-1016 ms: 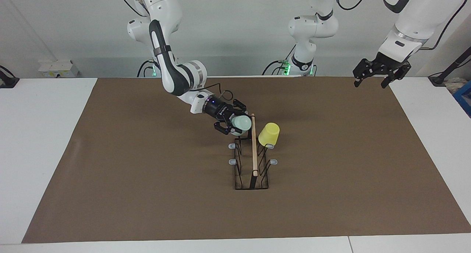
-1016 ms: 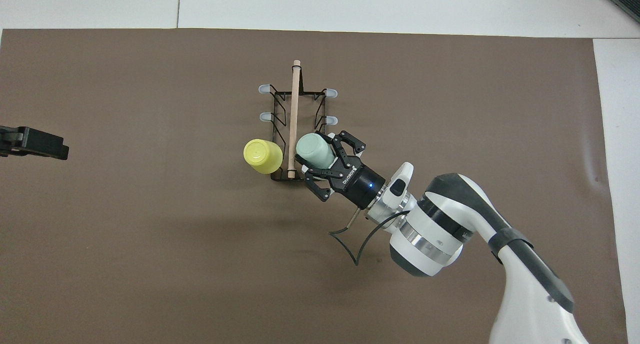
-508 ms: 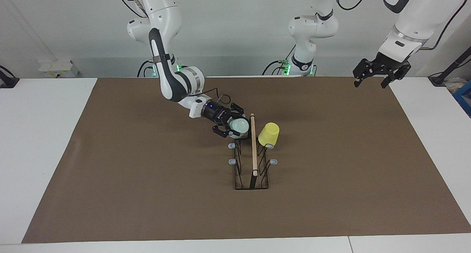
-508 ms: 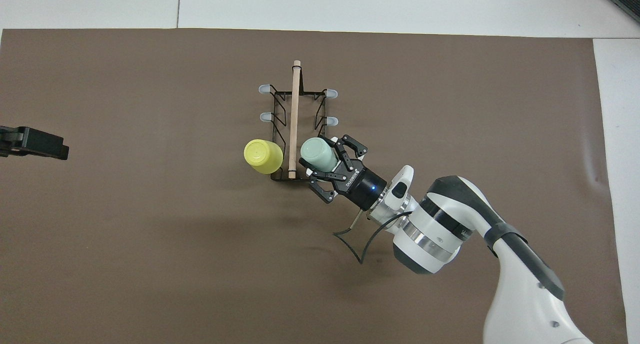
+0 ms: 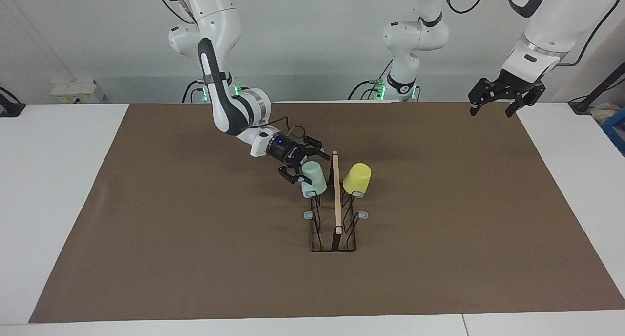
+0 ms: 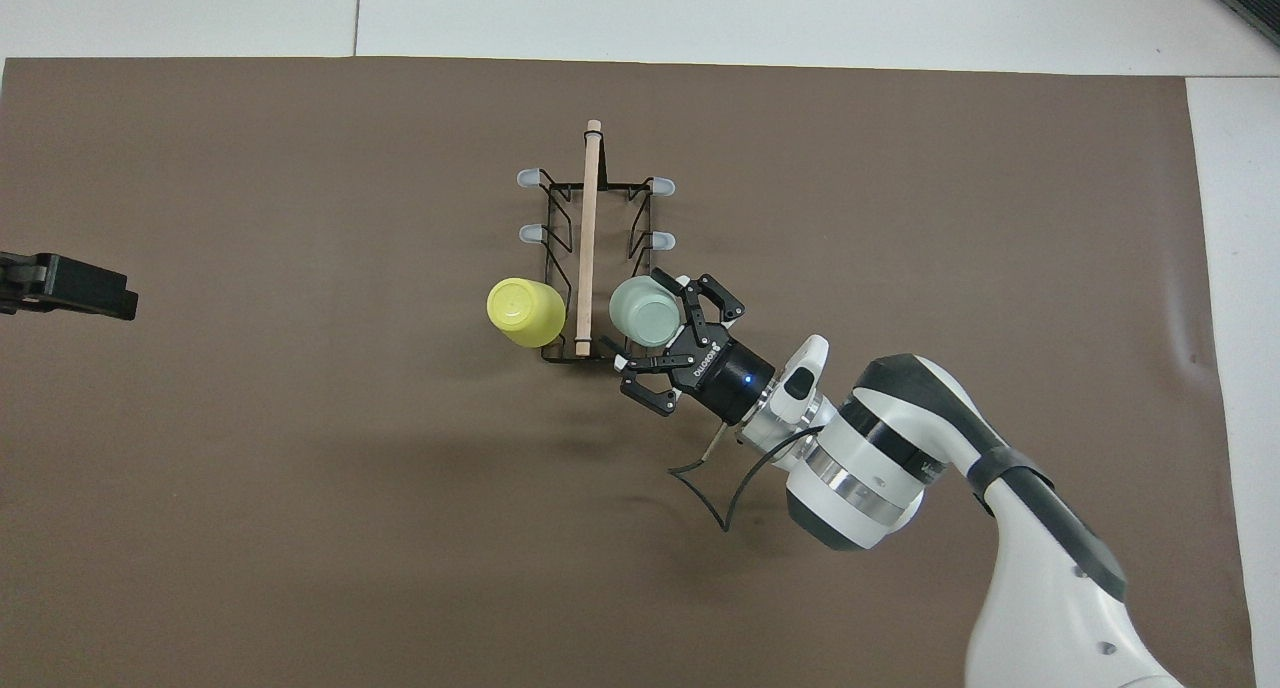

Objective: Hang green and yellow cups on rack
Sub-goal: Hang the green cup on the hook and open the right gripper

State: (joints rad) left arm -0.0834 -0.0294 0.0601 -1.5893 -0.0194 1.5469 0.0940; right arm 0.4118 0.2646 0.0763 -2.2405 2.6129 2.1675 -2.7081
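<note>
Now both cups on rack point(image 5: 335, 214) prongs nearest robots: green cup point(image 5: 313, 178) and yellow cup point(image 5: 357, 178) flank wooden bar, upside down. Right hand point(image 5: 303, 167) spread open beside green cup, holding nothing. Left hand point(image 5: 505, 97) open, empty, waiting well apart from rack. Only retreat left.

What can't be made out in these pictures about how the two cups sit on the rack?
- Prong under the green cup: covered by the cup itself in both views, so its seating is unseen.
- Prong under the yellow cup: likewise hidden by the cup.
- Left gripper: overhead view cuts it off at the edge.
- Contact between right gripper and green cup: too small to tell.
</note>
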